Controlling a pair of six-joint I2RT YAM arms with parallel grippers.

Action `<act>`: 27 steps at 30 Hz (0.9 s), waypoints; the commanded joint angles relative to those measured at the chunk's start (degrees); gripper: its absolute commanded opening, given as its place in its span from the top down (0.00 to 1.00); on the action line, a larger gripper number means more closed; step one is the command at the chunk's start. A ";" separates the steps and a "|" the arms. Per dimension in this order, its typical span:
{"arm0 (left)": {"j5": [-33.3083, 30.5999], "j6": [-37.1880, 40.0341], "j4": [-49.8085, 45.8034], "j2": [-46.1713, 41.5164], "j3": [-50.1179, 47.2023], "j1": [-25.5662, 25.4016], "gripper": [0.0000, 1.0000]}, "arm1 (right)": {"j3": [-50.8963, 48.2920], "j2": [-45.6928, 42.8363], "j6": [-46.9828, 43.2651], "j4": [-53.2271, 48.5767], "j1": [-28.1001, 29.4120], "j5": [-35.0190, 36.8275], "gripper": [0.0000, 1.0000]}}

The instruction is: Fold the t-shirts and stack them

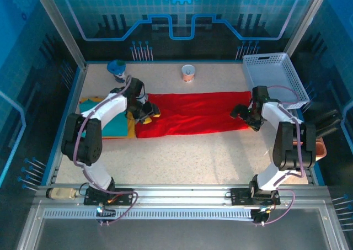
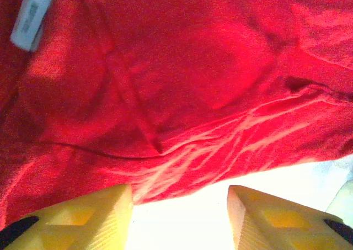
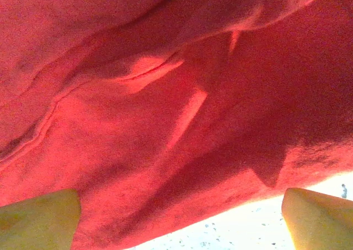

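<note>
Top external view: we see the red shirt (image 1: 193,113) spread in a long band across the counter (image 1: 193,156), running from the left fingers (image 1: 148,113) to the right fingers (image 1: 241,111). Behind the left fingers, on the side away from the red shirt, a folded teal shirt (image 1: 113,126) lies on a yellow shirt (image 1: 89,101), both partly covered by the arm. A white basket (image 1: 276,73) stands beyond the right fingers, and a small cup (image 1: 188,72) sits apart past the cloth's far edge.

Left wrist view: we find the left fingers (image 2: 83,217) parted, with bare counter (image 2: 182,217) between them and nothing in their grip. The red shirt (image 2: 182,79) lies wrinkled just ahead of the tips, with a white label (image 2: 30,15) at its far left.

Right wrist view: we see the right fingers (image 3: 38,217) spread wide and holding nothing. The red shirt (image 3: 165,95) lies creased directly ahead of them, its edge crossing the gap between the tips, and pale counter (image 3: 248,228) shows below it.
</note>
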 commanded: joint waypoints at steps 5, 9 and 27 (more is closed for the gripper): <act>1.37 -4.18 9.05 1.32 -1.87 -0.03 0.48 | -3.48 -4.14 0.65 2.72 1.18 -0.37 0.06; 1.04 -4.55 10.36 2.95 -1.93 -0.03 0.48 | -3.39 -4.89 0.11 1.94 0.97 0.42 0.05; 1.81 -5.92 12.19 7.39 0.95 -0.03 0.80 | -3.10 -5.16 0.04 1.32 -0.39 1.06 0.08</act>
